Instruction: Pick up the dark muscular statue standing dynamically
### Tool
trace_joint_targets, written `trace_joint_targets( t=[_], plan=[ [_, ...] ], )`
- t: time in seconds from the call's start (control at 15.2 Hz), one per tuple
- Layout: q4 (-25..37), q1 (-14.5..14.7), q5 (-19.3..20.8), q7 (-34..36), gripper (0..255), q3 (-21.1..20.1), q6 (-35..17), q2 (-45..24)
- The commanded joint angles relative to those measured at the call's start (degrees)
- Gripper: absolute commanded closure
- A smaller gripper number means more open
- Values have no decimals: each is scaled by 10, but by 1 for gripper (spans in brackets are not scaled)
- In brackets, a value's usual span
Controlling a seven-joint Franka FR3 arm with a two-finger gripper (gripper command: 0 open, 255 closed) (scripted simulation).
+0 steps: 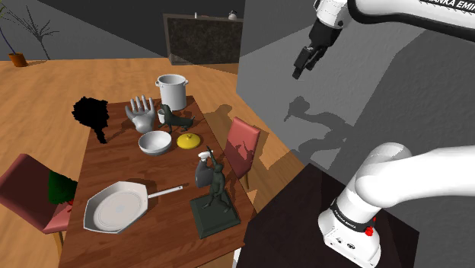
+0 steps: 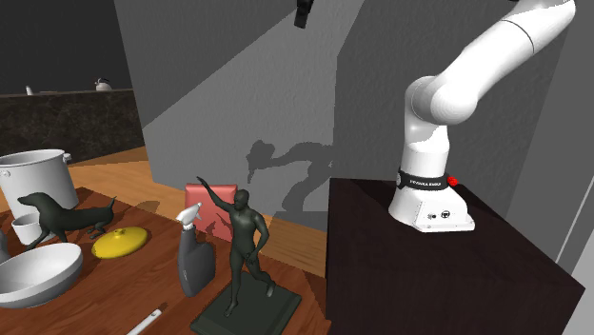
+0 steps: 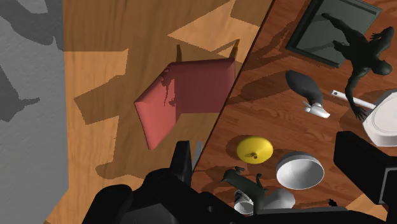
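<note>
the black two-finger gripper (image 1: 298, 71) hung spread and empty, well above the dark muscular statue (image 1: 217, 186) striding on its flat square base.

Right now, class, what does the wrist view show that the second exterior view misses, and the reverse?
The wrist view adds the white pan's dish. The second exterior view adds the arm's white base, its dark stand and the dark counter behind the table. Both share the dark statue, grey spray bottle, yellow lid, white bowl, dark dog figure and red chair.
</note>
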State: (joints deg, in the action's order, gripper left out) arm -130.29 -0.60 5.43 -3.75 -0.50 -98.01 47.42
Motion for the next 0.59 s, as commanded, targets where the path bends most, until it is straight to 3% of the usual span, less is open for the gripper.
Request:
trace_joint_targets(
  t=[0.0,0.53],
  plan=[
    [0,0,0,0,0,0,0,0],
    [-113,21,-38,77,0,-60,-119,-9]
  ],
)
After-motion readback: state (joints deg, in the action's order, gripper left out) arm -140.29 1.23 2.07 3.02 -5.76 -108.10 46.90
